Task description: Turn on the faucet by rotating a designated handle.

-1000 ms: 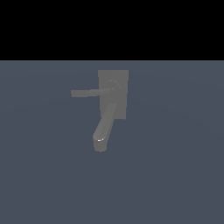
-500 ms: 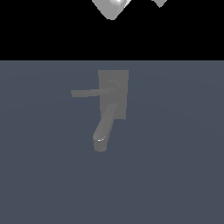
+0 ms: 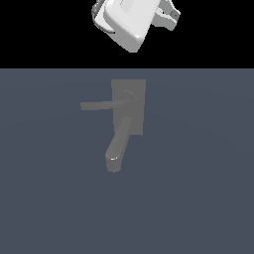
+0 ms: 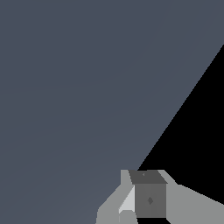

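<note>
My end effector [image 3: 130,22] hangs well above the faucet [image 3: 128,116], apart from its handle [image 3: 105,104], and I cannot tell whether it is clenched or released.

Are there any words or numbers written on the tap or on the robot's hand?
None: no words, numbers, labels or signs show in either view.
The faucet, its handle and its spout are plain grey.
The white robot arm at the top of the exterior view is bare too.
The gripper's fingers in the wrist view carry no markings I can read.
</note>
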Action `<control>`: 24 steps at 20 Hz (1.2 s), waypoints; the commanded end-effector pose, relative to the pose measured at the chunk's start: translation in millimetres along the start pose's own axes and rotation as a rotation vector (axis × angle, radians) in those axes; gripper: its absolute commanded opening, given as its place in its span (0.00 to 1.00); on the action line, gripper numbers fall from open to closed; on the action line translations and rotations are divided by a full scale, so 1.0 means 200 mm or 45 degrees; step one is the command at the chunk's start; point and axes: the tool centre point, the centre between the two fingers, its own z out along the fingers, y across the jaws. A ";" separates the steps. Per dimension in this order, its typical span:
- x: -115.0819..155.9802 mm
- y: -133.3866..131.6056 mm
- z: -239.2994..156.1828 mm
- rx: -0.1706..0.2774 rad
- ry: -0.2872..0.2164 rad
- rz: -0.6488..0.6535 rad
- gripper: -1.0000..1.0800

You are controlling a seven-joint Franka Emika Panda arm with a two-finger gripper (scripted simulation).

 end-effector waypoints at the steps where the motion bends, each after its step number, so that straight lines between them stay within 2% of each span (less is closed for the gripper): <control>1: 0.07 0.01 0.00 -0.087 0.001 -0.058 0.00; 13: 0.43 0.00 -0.05 -0.498 0.026 -0.347 0.00; 24: 0.78 -0.11 -0.16 -0.878 0.085 -0.629 0.00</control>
